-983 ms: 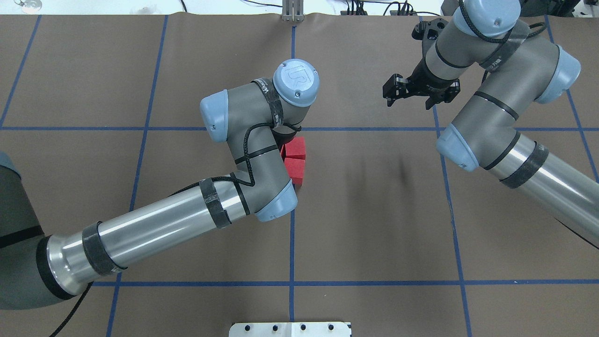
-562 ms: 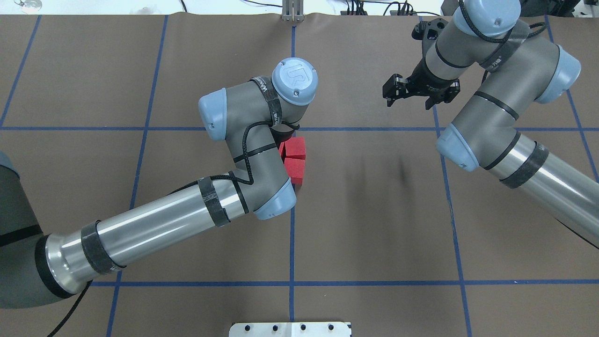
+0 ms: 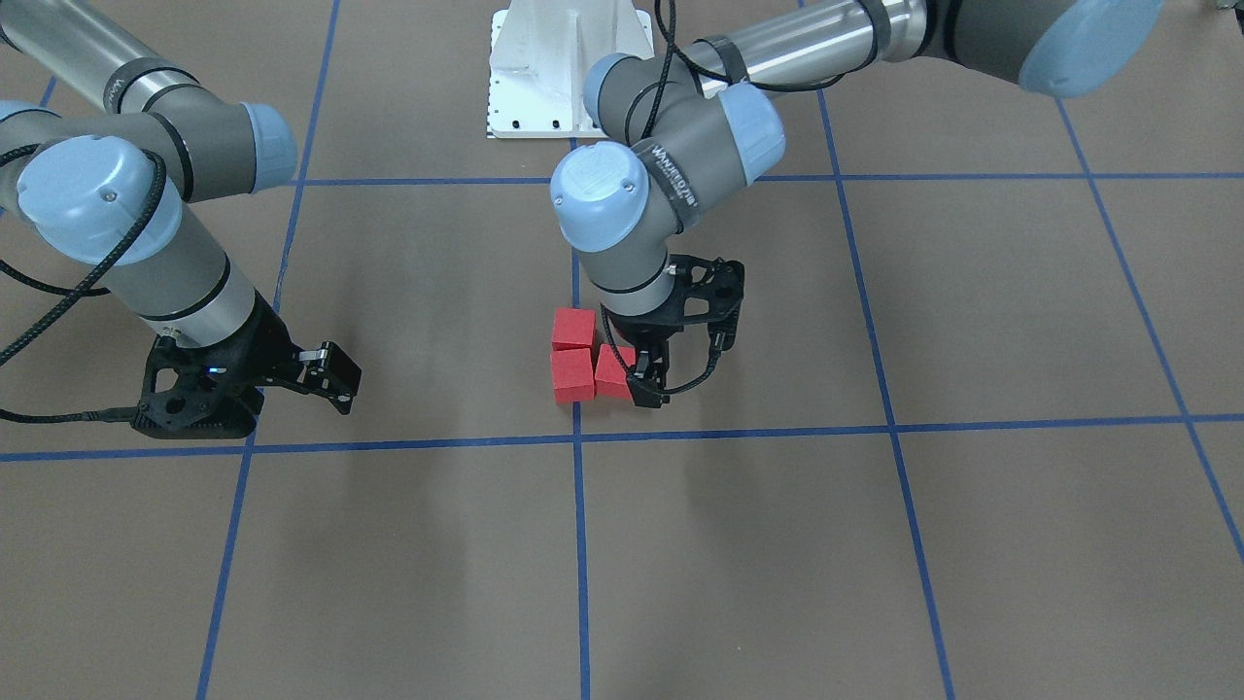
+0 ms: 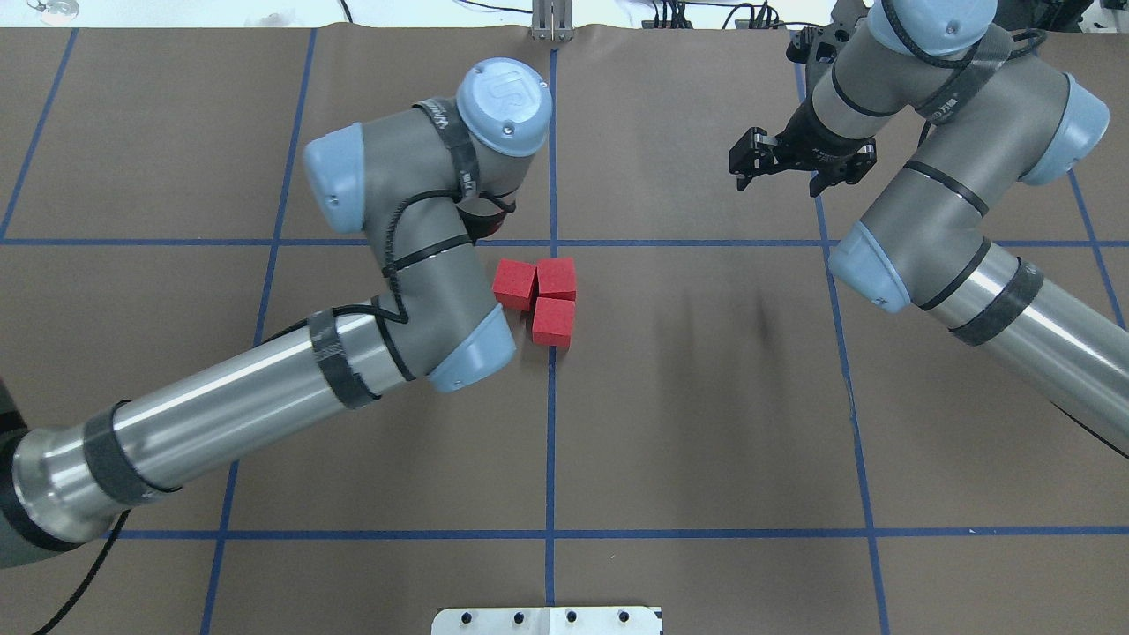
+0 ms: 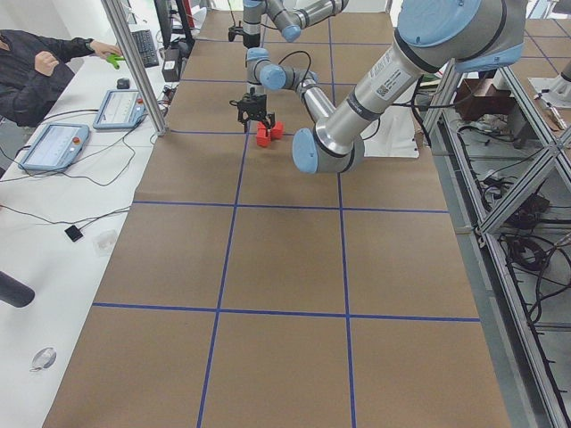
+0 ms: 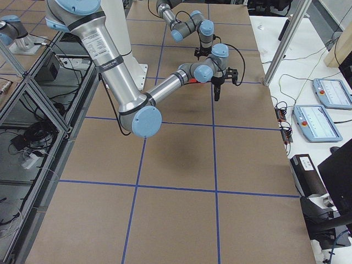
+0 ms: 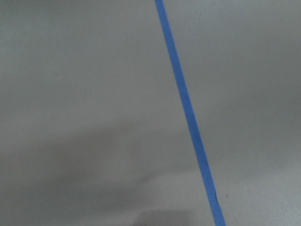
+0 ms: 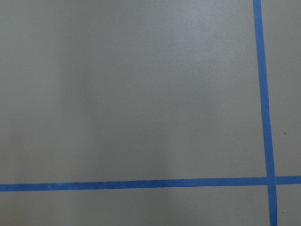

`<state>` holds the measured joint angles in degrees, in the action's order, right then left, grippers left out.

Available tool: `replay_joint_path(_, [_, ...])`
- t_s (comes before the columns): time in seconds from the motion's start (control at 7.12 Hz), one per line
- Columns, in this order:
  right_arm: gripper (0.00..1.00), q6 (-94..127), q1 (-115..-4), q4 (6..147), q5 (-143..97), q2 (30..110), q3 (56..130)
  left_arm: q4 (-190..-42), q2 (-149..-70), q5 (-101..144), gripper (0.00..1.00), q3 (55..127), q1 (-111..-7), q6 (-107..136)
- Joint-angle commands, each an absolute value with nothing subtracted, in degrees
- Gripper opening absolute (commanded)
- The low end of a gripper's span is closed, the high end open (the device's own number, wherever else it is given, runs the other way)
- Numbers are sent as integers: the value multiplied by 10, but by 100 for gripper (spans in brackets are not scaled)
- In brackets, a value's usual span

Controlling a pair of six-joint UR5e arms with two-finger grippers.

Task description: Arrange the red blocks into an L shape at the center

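Left tool spread, empty. Blocks form the L at center, well below its raised fingers and off to one side. Right tool spread, well apart from them. Little risk: sideways move clears nearest block, spares the L.

Bright, even light from overhead, so you get no hard shadows, only soft smeared grey patches on the brown matte table cover, darkest to the right of the three small red cubes. Mild glare streaks the polished silver tube of the left arm. Both wrist views come out pale and washed; the blue tape line is soft-edged, with a dim shadow low in frame. In your side views the far end is small, with little detail.
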<state>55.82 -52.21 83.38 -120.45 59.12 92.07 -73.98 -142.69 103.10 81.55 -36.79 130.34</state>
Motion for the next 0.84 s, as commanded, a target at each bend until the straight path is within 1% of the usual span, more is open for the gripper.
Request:
replay_joint_path(0.0, [99, 558, -529, 825, -1182, 595, 922, -716, -1248, 1029, 100, 1028, -406, 1143])
replay_joint_path(0.14, [99, 558, -541, 795, -1177, 623, 922, -727, -1165, 1028, 100, 1097, -424, 1035])
replay_joint_path(0.28, [99, 542, -566, 747, -1180, 661, 919, -765, -1103, 1029, 100, 1131, -458, 910])
replay_joint_path(0.56, [99, 436, -633, 742, -1219, 709, 915, -894, -1002, 1041, 100, 1131, -517, 727])
replay_joint_path(0.7, [99, 372, -675, 743, -1255, 734, 911, -916, -968, 1095, 100, 1131, -564, 615])
